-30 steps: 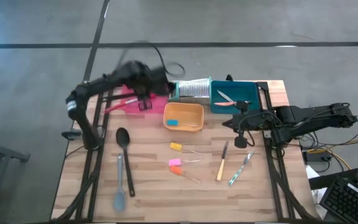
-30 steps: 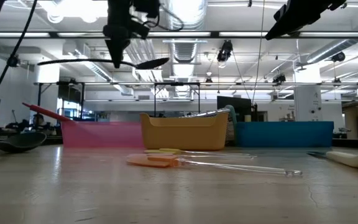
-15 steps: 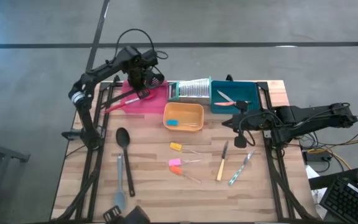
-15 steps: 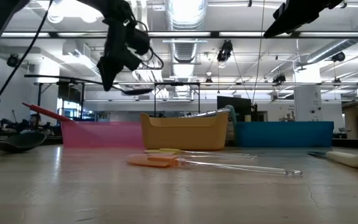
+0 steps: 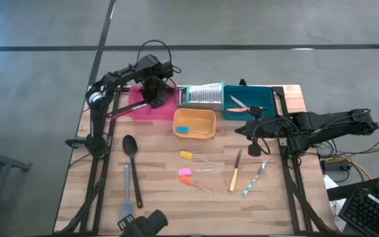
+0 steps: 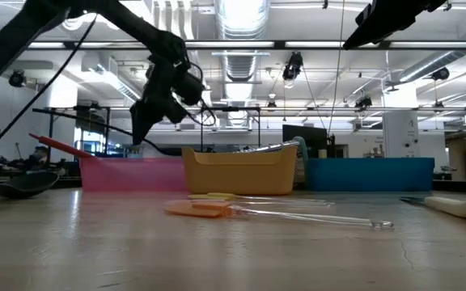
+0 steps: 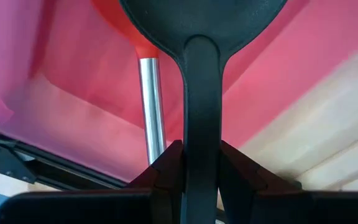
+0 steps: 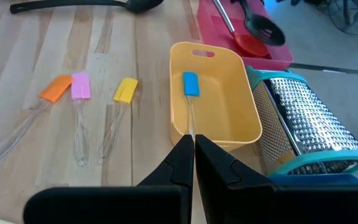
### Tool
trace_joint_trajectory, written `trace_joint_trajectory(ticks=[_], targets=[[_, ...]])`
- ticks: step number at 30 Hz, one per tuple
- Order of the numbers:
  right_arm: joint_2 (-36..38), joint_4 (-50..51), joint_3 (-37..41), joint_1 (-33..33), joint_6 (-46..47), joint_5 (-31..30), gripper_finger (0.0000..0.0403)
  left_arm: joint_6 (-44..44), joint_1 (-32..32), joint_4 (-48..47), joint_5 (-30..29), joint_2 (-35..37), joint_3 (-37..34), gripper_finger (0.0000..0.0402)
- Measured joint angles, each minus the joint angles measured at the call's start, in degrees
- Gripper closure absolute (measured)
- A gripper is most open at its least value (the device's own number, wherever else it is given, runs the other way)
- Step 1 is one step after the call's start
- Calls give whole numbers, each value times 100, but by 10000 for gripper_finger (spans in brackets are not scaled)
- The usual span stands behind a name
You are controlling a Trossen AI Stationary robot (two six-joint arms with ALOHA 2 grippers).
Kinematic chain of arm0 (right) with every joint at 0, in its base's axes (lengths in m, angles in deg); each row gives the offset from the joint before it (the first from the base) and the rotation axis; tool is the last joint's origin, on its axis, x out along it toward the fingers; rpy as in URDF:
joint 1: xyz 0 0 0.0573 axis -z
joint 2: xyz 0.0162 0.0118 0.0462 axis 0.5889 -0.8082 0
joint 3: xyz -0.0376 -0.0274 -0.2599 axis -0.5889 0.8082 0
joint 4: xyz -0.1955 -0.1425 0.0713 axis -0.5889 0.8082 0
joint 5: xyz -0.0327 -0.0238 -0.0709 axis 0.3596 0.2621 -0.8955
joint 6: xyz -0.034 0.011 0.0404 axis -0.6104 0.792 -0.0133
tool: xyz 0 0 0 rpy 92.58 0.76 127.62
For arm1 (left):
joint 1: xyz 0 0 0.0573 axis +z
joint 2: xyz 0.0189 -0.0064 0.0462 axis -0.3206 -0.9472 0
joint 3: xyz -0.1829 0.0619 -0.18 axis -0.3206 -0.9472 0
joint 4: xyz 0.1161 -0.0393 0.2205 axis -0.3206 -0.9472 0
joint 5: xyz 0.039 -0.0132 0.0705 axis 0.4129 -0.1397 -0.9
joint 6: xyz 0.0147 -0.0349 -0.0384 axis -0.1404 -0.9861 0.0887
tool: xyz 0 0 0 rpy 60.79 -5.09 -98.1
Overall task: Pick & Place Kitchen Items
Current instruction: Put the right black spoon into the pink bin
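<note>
My left gripper hangs over the pink tray at the far left, shut on a black spoon. The spoon's bowl is above a red spoon that lies in the tray, its handle resting on the rim. My right gripper is shut on nothing, held above the table right of the orange tray. Another black spoon and a grey-blue spoon lie at the near left. Two knives lie at the near right. My left gripper pinches the black spoon's handle between its two fingers, a short way behind the bowl. The fingers come steeply from above and lie across the handle. The bowl reaches out past the fingers, low over the pink tray; whether it touches the tray I cannot tell.
A silver grater lies between the pink tray and the teal tray. The orange tray holds a blue piece. Yellow, pink and orange pieces lie mid-table. Bare wood lies in the near middle of the table.
My left gripper has come down from high above the table toward the pink tray, turning as it went. The black spoon in its hold has sunk with it, from well above the trays to just over the pink tray's rim. The gripper has stayed shut on it.
</note>
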Motion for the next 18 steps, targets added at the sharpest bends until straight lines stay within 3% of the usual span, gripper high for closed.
trace_joint_trajectory(ticks=[18], targets=[[2, 22, 0, 0, 0, -2, 394, 163, 78, 104, -38, -873, 24, 328]])
